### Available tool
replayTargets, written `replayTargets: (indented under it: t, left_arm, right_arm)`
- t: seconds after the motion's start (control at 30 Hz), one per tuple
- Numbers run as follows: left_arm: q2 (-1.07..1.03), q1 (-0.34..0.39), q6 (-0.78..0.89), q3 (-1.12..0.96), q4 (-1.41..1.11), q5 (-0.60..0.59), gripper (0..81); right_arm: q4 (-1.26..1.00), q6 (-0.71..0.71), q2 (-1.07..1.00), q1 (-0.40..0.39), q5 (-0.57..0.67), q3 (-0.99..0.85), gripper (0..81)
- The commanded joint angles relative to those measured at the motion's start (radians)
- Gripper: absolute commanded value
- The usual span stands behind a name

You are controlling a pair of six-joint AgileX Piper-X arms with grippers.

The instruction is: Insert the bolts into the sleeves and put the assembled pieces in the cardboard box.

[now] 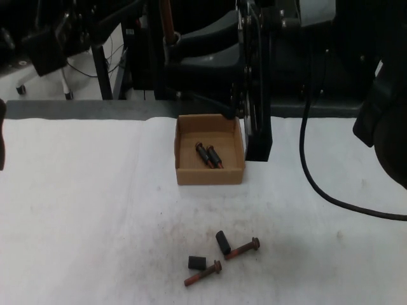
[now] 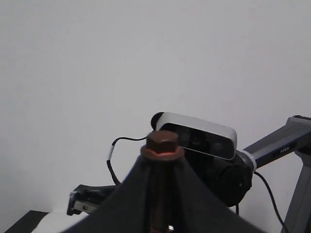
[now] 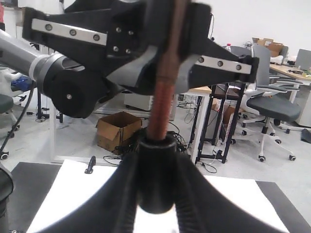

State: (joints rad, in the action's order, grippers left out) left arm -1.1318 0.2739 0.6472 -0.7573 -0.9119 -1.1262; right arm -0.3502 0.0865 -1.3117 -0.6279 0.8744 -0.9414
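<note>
Black sleeve (image 3: 155, 189) clamped in the right gripper (image 3: 156, 165), meeting a copper-coloured bolt (image 3: 167, 73) clamped in the left gripper (image 2: 163, 167).
In the right wrist view the bolt's shank runs from upper centre down to the sleeve's mouth at mid-frame, with office chairs (image 3: 272, 109) in the room behind; the left wrist view shows its hex head low at centre, pinched between dark fingers (image 2: 131, 194), before a pale wall (image 2: 73, 73) and a mounted camera (image 2: 197, 138). In the high view a white cloth (image 1: 76, 210) covers the bench; the cardboard box (image 1: 210, 175) sits at centre with two assembled pieces (image 1: 208, 155) inside, and two loose bolts (image 1: 241, 248) with two loose sleeves (image 1: 223, 241) lie at lower centre.
</note>
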Motion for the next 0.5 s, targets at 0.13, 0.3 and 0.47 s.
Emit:
replayTargets:
  t: [0.13, 0.3, 0.47]
  left_arm:
    - [0.004, -0.005, -0.068, 0.002, 0.019, 0.021, 0.4]
    - [0.004, -0.005, -0.082, 0.002, 0.027, 0.021, 0.4]
    - [0.004, -0.005, -0.164, 0.002, 0.138, -0.027, 0.4]
  right_arm:
    - [-0.029, -0.008, 0.004, 0.002, -0.005, -0.005, 0.8]
    - [-0.029, -0.015, 0.004, 0.002, -0.005, -0.005, 0.8]
    - [-0.037, -0.101, 0.004, 0.002, -0.001, -0.005, 0.8]
